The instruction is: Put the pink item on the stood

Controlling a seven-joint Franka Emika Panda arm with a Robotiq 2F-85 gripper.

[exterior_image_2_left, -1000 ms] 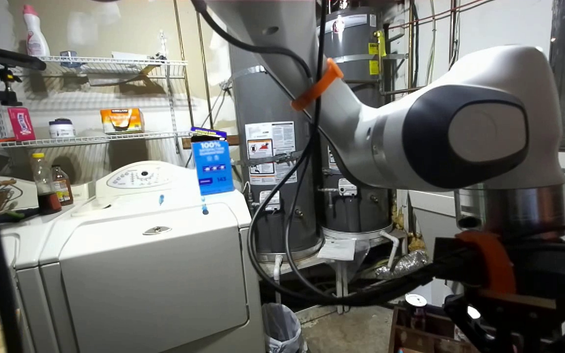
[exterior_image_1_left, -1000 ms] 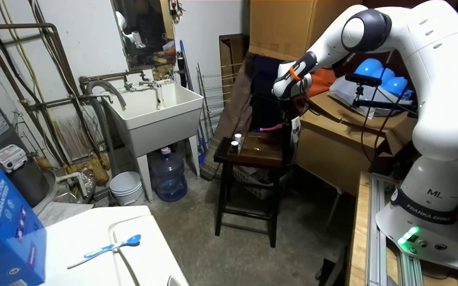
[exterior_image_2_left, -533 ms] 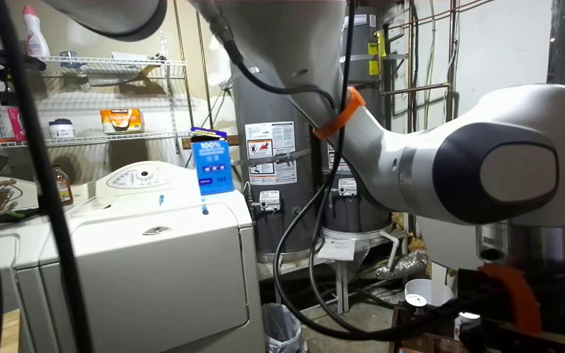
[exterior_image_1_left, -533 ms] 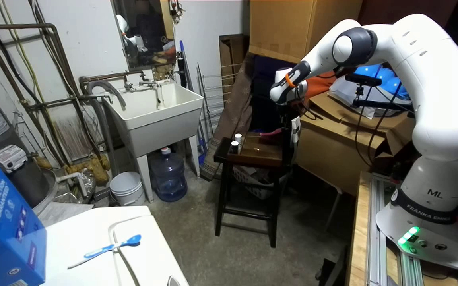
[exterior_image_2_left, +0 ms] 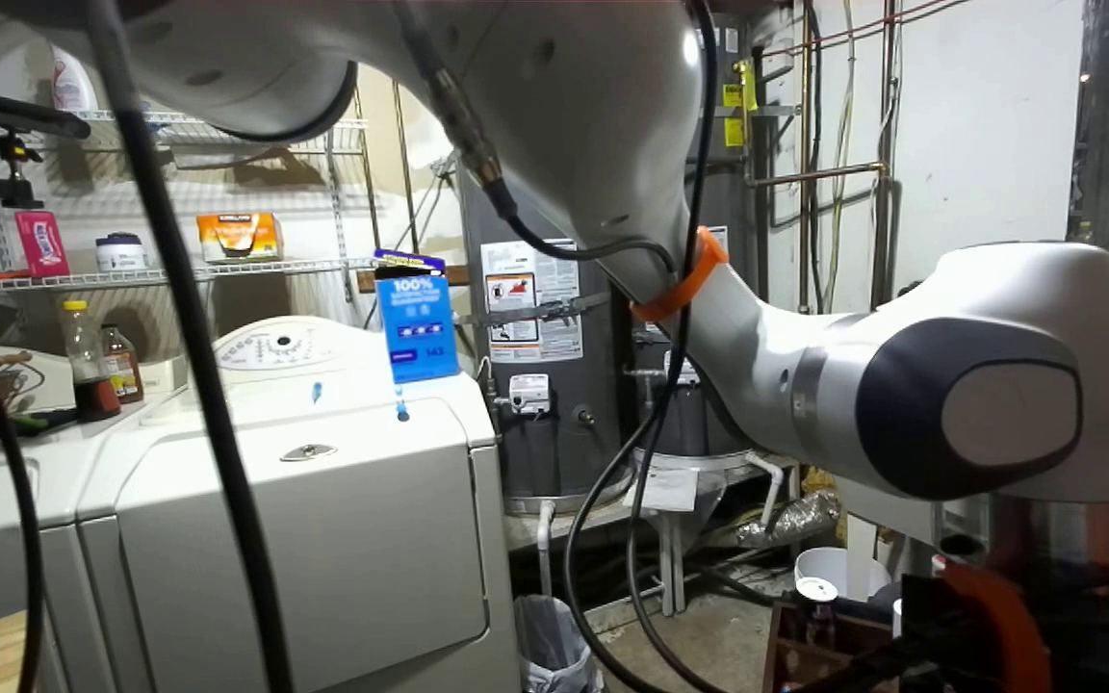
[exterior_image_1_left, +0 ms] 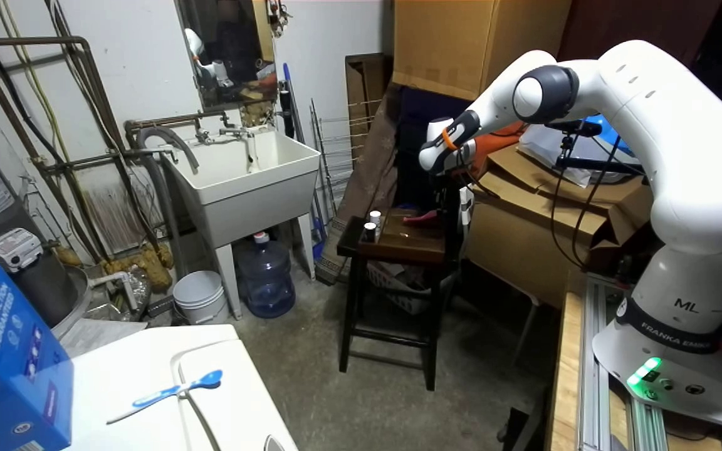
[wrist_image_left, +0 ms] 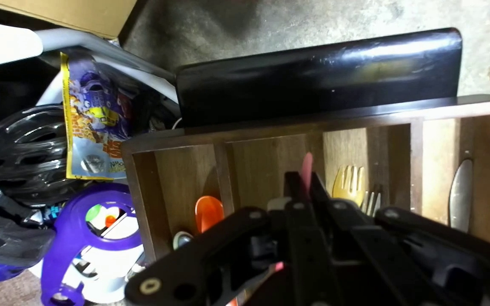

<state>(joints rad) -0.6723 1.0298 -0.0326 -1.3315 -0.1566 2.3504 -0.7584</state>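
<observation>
The pink item (wrist_image_left: 307, 165), narrow and rounded at its end, is pinched between the fingertips of my gripper (wrist_image_left: 304, 182) in the wrist view. It also shows in an exterior view (exterior_image_1_left: 421, 218), low over a brown wooden tray (exterior_image_1_left: 402, 252). Whether it touches the tray is hard to tell. The tray's rim (wrist_image_left: 266, 132) and compartments lie below the gripper in the wrist view. The tray sits on the stood, a dark stool (exterior_image_1_left: 350, 300); its glossy black edge (wrist_image_left: 321, 78) shows in the wrist view. The rest of the pink item is hidden by the gripper.
In the tray lie an orange spoon (wrist_image_left: 209, 212), a yellow fork (wrist_image_left: 349, 182) and a knife (wrist_image_left: 462, 195). Two small cans (exterior_image_1_left: 370, 232) stand at the tray's side. A purple ring-shaped thing (wrist_image_left: 64, 250) lies beside the stool. A white sink (exterior_image_1_left: 261, 200) stands behind.
The arm has come down steadily and a little to the left in an exterior view. The pink item has gone down with the gripper, closer to the tray.
</observation>
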